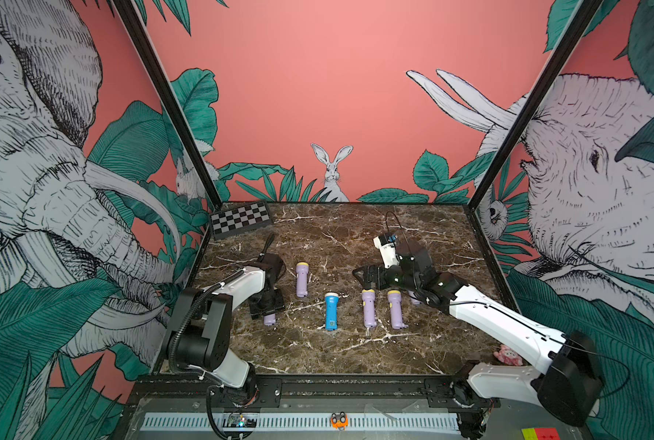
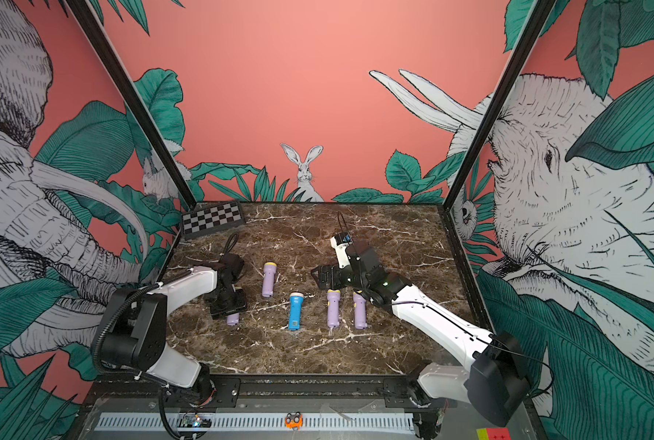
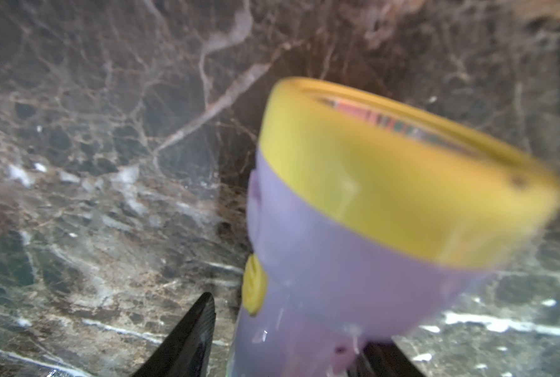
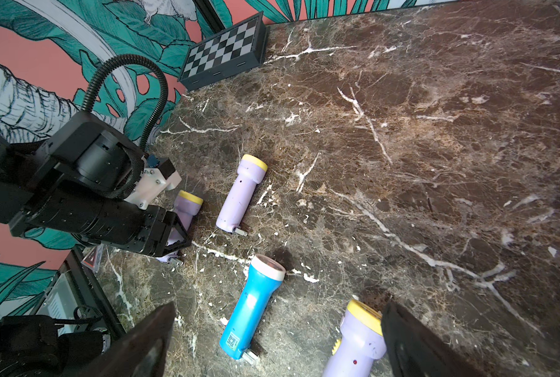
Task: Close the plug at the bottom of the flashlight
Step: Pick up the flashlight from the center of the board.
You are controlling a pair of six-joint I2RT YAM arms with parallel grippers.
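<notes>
Several flashlights lie in a row on the marble table (image 1: 336,354), heads pointing away. My left gripper (image 1: 266,303) points down over the leftmost purple flashlight (image 1: 270,319), one jaw on each side of its body. In the left wrist view that flashlight (image 3: 353,244) is blurred; one finger (image 3: 190,339) stands a narrow gap off it and the opposite finger touches it. Its plug (image 4: 174,261) sticks out at the bottom. My right gripper (image 4: 280,305) hovers open and empty, with a blue flashlight (image 4: 249,313) and a purple one (image 4: 357,342) below it.
Another purple flashlight (image 1: 302,280) lies further back, and two more (image 1: 368,308) (image 1: 395,308) lie under my right arm. A chequered box (image 1: 239,221) sits in the back left corner. A pink toy (image 1: 508,354) lies at the front right. Walls enclose three sides.
</notes>
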